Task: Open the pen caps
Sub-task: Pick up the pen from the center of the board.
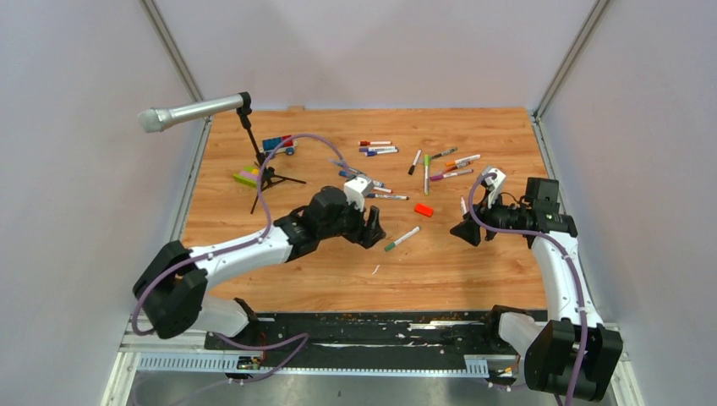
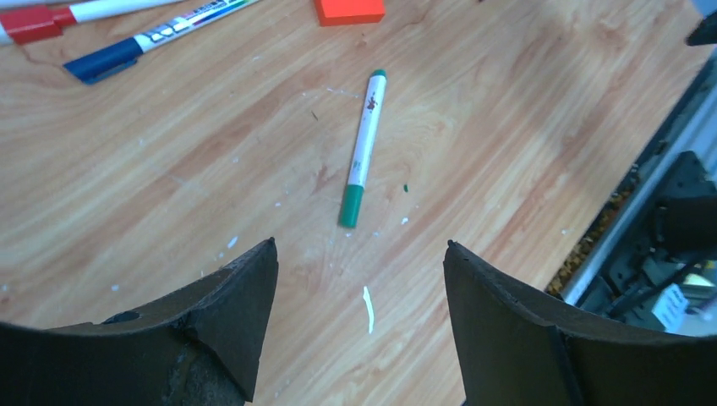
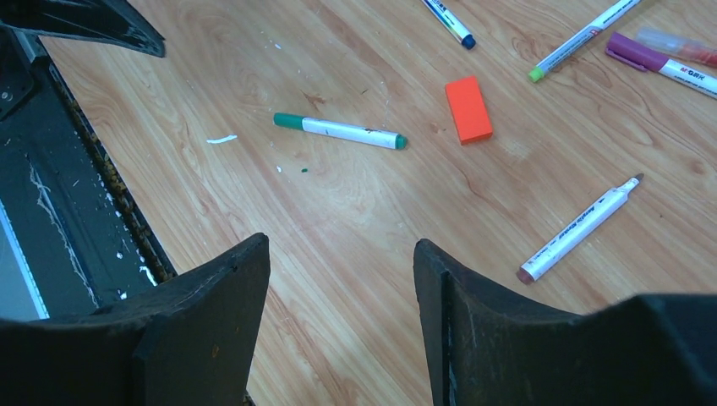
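Left tool spread and empty, green pen dead ahead on the surface, just base-side of the orange block, long axis pointing at the block, capped end nearest; right tool spread, empty, farther off.

Wood-grain tabletop fills centre frame. Plain pale walls on three sides. Aluminium corner posts upper left, upper right. Light even.

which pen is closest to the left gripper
The green pen, lying alone on bare wood just ahead of the left gripper, in line with its open jaws. The other pens lie farther up the table.
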{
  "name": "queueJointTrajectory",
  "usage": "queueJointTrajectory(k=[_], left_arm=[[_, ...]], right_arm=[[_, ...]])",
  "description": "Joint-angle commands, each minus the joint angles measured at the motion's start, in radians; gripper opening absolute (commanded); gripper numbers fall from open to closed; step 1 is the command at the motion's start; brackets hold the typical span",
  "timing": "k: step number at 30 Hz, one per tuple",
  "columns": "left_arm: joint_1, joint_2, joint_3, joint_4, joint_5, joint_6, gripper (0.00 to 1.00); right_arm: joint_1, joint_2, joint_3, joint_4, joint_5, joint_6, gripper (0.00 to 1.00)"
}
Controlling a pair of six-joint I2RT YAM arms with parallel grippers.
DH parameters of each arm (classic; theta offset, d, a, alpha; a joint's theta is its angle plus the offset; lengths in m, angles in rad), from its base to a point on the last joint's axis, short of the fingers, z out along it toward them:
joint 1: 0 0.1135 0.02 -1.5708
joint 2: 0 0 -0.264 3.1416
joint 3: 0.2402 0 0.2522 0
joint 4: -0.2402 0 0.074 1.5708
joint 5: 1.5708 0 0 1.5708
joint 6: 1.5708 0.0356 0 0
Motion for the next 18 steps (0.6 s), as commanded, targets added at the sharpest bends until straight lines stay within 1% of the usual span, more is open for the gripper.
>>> queueJointTrajectory(k=[1,5,13,18], left_arm=[[-0.05,0.135,0.155,-0.134,-0.14,0.098,0.77],[-0.074,0.272,0.274,-0.194,-0.147,0.11,0.71],[-0.138,0.477,0.468,-0.282,-0.149,0.163,0.65],[-0.152,0.548,0.529,-0.303,-0.149,0.163,0.54]], right_arm=[[-0.004,-0.004,0.037,0.004,-0.008,-0.027,0.64],[-0.005,0.001,0.035,0.013,0.015,-0.02,0.64],[-0.005,0.01,0.039,0.013,0.034,-0.016,0.64],[-0.005,0.011,0.041,0.014,0.038,-0.015,0.64]])
